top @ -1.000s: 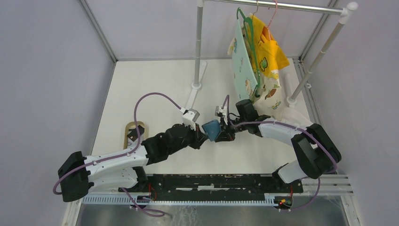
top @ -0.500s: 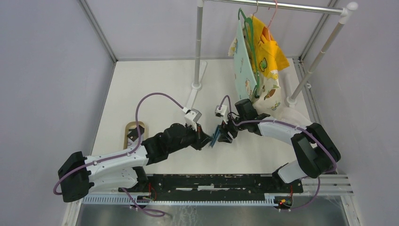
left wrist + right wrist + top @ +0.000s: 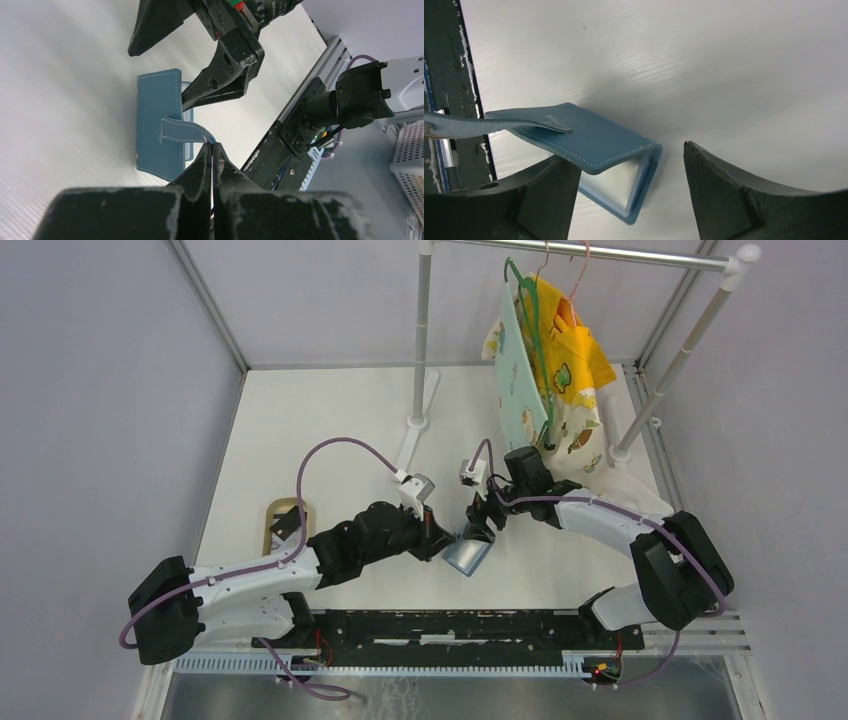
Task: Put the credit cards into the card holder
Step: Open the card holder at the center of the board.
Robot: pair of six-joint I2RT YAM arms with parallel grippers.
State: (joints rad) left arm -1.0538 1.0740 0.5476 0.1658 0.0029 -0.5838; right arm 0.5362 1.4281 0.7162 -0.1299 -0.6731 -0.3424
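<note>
Take the clothes rack's left post (image 3: 421, 350) as your ref. The card holder (image 3: 157, 120) is on the arm-base side of that post and a bit to its right, over the white surface (image 3: 330, 440).

Your left tool (image 3: 212, 150) is pinched fully closed on the holder's strap tab (image 3: 182, 131). The tab's end goes in btwn the two fingers w/ no gap showing. The holder hangs from that tab, tilted, w/ its teal cover partly folded open and a clear inner pocket (image 3: 616, 187) showing inside. Can't tell whether its low edge touches the surface.

Your right tool (image 3: 627, 154) comes in from the side further right of the post. Its jaws are spread wide w/ the holder's folded end btwn them, and it grips nothing. One finger is clearly apart from the holder. The other sits just beside or behind it, and contact can't be told.

No card can be made out in the holder. Well left of the post, on the arm-base side, sits a tan oval tray (image 3: 272, 515) w/ something dark on it, too small to ID. Right of the post, kids' garments (image 3: 560, 360) hang from the rail.
</note>
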